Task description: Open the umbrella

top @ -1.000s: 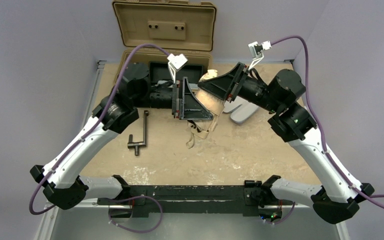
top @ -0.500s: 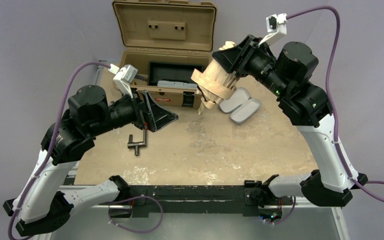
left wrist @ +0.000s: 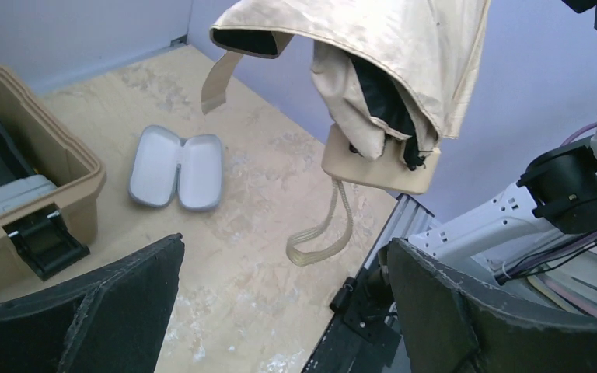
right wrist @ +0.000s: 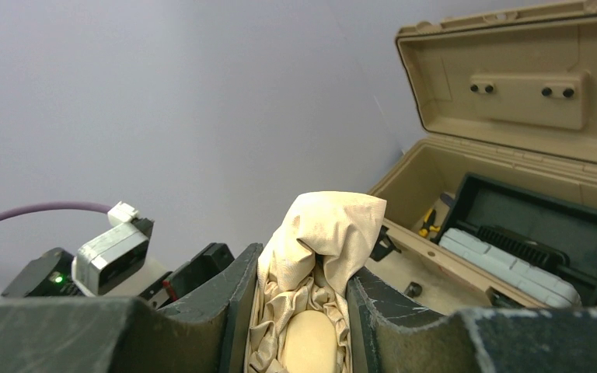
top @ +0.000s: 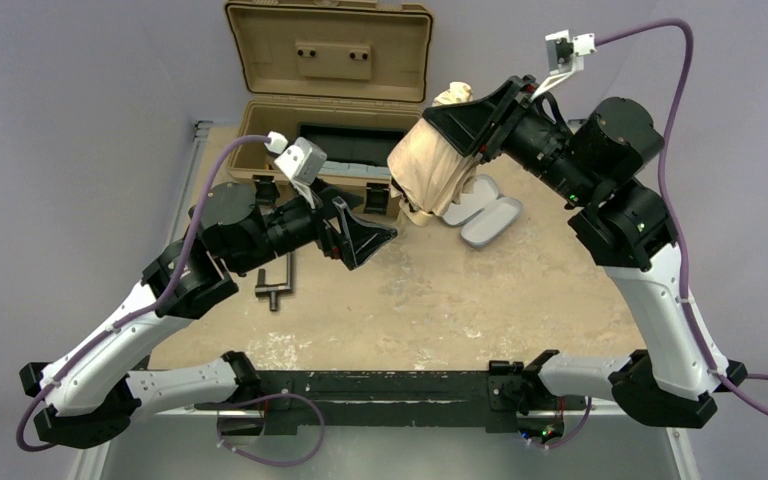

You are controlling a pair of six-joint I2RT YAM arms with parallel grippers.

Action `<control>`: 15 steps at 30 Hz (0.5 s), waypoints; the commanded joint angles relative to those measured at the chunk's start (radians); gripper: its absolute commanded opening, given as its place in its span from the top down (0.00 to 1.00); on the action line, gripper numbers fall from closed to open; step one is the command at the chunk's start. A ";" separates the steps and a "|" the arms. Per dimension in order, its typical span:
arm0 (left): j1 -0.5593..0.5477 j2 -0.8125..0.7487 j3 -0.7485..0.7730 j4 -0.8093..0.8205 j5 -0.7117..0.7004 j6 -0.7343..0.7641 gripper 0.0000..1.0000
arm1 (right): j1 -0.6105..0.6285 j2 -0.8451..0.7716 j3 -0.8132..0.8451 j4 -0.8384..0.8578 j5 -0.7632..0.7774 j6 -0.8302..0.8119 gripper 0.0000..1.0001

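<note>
Umbrella [top: 428,170] hangs folded above the table's far right. The right gripper [right wrist: 301,295] pinches its top end. The left gripper [top: 362,238] gapes wide, empty. Next move, I reckon: grab the dangling handle [left wrist: 381,167] and pull.

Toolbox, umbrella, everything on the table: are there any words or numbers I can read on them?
No text can be read in any view.
toolbox: only a raised plate with small dark holes on the lid, no letters showing.
umbrella: plain cream fabric, no print or tag seen.
grey case: plain inside, no label.
</note>
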 commanded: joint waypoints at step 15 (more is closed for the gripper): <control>-0.091 0.133 0.068 0.253 -0.011 0.137 0.08 | 0.002 0.014 0.036 0.081 0.007 0.096 1.00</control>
